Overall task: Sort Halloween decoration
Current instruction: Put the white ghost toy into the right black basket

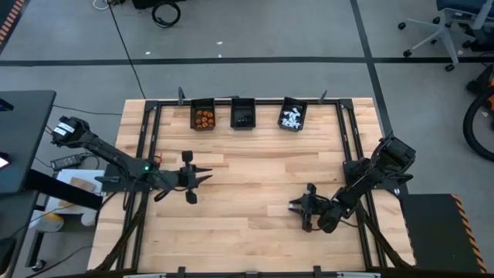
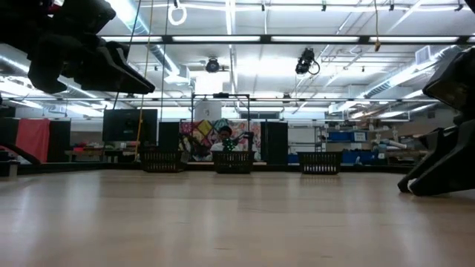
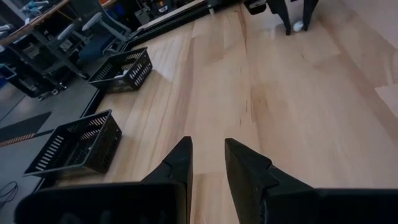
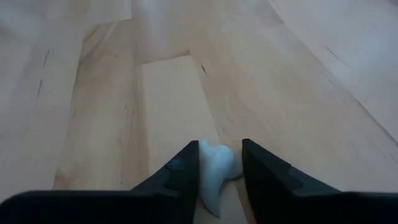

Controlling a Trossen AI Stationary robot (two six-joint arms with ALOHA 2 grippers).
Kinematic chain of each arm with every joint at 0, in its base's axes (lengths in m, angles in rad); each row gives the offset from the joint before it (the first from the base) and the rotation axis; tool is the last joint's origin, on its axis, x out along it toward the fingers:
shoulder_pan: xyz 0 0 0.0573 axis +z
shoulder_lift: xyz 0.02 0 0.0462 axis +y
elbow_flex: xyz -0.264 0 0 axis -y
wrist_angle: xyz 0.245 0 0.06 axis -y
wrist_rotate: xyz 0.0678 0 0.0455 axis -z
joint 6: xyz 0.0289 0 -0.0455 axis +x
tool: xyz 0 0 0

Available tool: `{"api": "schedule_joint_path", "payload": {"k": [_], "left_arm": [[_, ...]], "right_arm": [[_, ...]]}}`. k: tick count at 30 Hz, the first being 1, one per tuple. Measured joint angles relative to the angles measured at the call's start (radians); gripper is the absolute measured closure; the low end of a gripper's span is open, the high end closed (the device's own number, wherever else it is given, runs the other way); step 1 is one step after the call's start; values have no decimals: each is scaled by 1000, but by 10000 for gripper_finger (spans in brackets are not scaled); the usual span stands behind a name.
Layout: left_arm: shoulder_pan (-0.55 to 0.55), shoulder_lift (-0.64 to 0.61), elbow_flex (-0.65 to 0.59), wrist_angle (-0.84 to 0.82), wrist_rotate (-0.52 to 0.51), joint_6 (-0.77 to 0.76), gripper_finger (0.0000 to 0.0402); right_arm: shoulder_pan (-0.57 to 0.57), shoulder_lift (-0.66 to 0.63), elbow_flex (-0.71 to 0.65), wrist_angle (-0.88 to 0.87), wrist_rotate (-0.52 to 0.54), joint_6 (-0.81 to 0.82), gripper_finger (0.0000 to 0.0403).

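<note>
The right pincer point(image 4: 221, 171) is low on the tabletop point(image 1: 255, 162), with a little white trinket point(image 4: 213, 167) sitting between its two fingers. The fingers are close on both sides of it, but I cannot tell if they are squeezing it yet.

What could go wrong? The trinket is tiny and has a bumpy, rounded shape. If the fingers press on its edge and not its middle, it could pop out and skid away across the smooth wood. If the pincer lifts too soon, the trinket could stay behind or drop on the way.

It looks soft white, like a small ghost, with no other trinkets near the pincer. Far ahead of the pincer, at the back edge, stand three black bins: one with orange bits point(image 1: 204, 117), one with dark bits point(image 1: 243, 116) and one with white bits point(image 1: 292, 116).

The left pincer point(image 1: 202, 177) waits over bare wood, partly open and empty.
</note>
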Motion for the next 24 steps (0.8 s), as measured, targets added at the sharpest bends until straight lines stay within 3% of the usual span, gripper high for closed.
{"api": "schedule_joint_path", "payload": {"k": [7, 17, 24], "left_arm": [[0, 0, 0, 0, 0, -7, 329], [-2, 0, 0, 0, 0, -11, 329], [-3, 0, 0, -13, 11, -79, 329]], "right_arm": [[2, -20, 1, 18, -24, -15, 321], [-80, -85, -2, -1, -117, -42, 323], [-188, -124, 41, -9, -164, -181, 323]]}}
